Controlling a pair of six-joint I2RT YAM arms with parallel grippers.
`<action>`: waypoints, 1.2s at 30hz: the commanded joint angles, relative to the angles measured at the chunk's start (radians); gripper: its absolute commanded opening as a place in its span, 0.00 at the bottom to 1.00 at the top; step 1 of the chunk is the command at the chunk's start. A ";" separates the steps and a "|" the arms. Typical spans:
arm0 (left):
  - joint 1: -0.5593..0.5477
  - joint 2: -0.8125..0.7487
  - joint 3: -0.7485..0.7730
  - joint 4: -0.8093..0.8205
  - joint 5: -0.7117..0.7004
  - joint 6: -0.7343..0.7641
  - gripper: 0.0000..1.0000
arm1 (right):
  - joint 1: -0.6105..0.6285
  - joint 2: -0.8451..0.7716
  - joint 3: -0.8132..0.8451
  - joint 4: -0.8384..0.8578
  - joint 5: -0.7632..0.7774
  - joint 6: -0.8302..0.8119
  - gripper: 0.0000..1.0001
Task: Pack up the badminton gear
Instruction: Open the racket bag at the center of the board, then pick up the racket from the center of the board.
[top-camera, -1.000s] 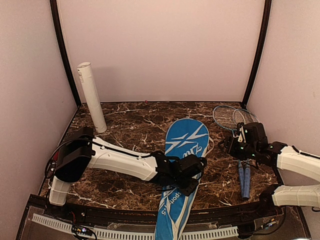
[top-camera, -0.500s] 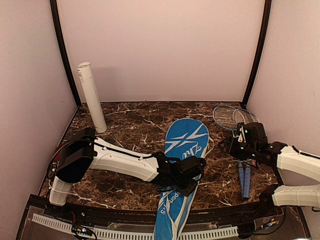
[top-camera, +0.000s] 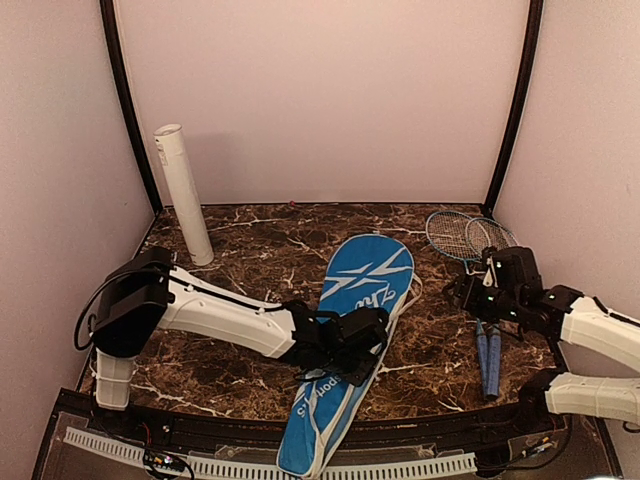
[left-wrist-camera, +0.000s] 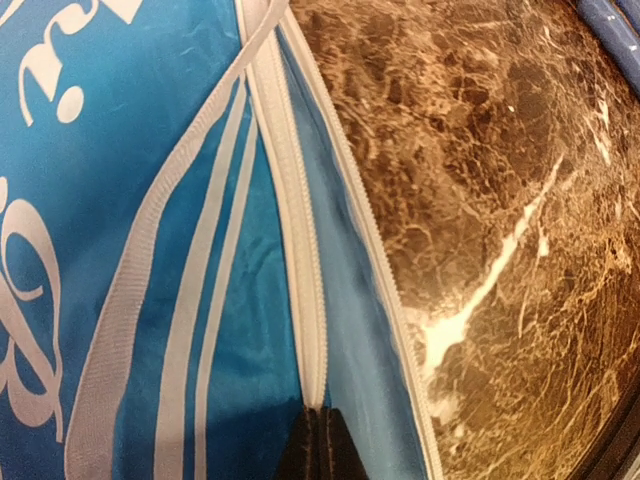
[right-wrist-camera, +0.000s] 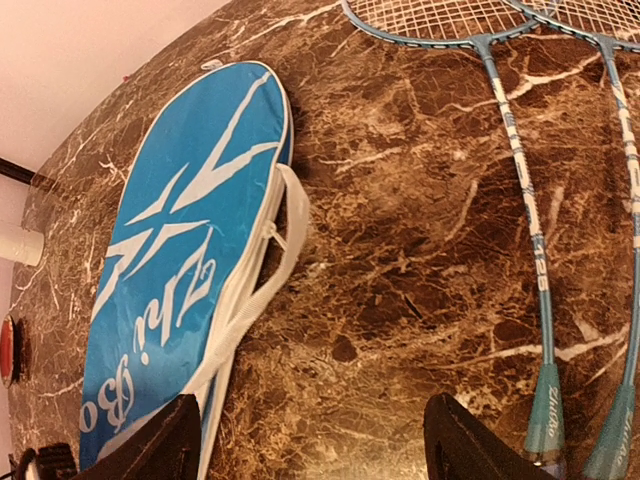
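Two rackets (top-camera: 452, 235) outside blue cover (top-camera: 360, 280); left fingers (left-wrist-camera: 300, 450) pinch its zipper edge; right fingers (right-wrist-camera: 160, 450) spread, empty.

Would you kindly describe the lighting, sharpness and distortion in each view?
Top external view: evenly lit, no glare, fairly sharp. Left wrist view: very close on the blue cover, zip crisp. Right wrist view: wide-angle bend curves the table edge; rackets sharp.

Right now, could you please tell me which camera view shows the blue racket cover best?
The top external view: the blue racket cover lies nearly whole, head to handle end, its middle hidden by the left arm. The right wrist view shows its head and strap; the left wrist view only a close-up of its zipper edge.
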 joint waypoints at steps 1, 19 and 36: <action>0.029 -0.138 -0.088 0.101 -0.020 -0.050 0.00 | -0.006 -0.053 0.005 -0.126 0.060 0.039 0.78; 0.089 -0.341 -0.266 0.251 0.004 -0.066 0.00 | -0.311 -0.056 -0.018 -0.234 0.092 0.017 0.82; 0.110 -0.401 -0.334 0.283 0.009 -0.064 0.00 | -0.533 0.208 -0.036 0.104 -0.141 -0.127 0.61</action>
